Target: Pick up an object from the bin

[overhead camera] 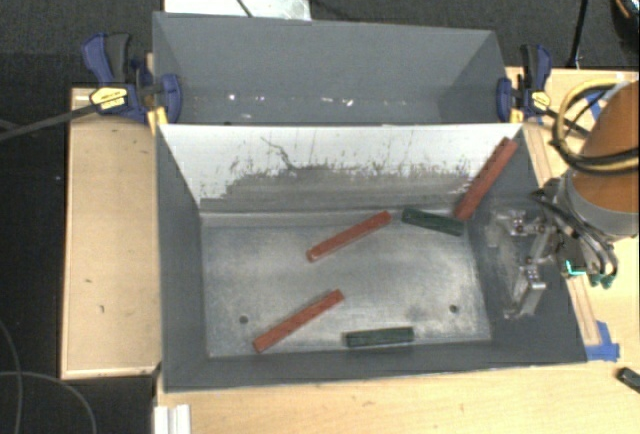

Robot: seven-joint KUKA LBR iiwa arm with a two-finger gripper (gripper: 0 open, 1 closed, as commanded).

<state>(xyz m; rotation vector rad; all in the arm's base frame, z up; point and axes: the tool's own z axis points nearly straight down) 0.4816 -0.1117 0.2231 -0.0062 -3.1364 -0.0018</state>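
My gripper (pixel 526 274) hangs over the sloped right wall of the bin, beyond the right edge of the floor. Nearest to it, a red-brown stick (pixel 487 180) leans up the right wall at the back corner. A short dark green stick (pixel 433 221) lies at that stick's foot, on the back right of the floor. Another dark green stick (pixel 379 337) lies flat by the front edge, left of and below the gripper.
Two more red-brown sticks lie on the floor: one (pixel 349 236) slanted at the middle back, one (pixel 298 320) slanted at the front left. The arm with its orange cover and cables stands outside the bin's right rim.
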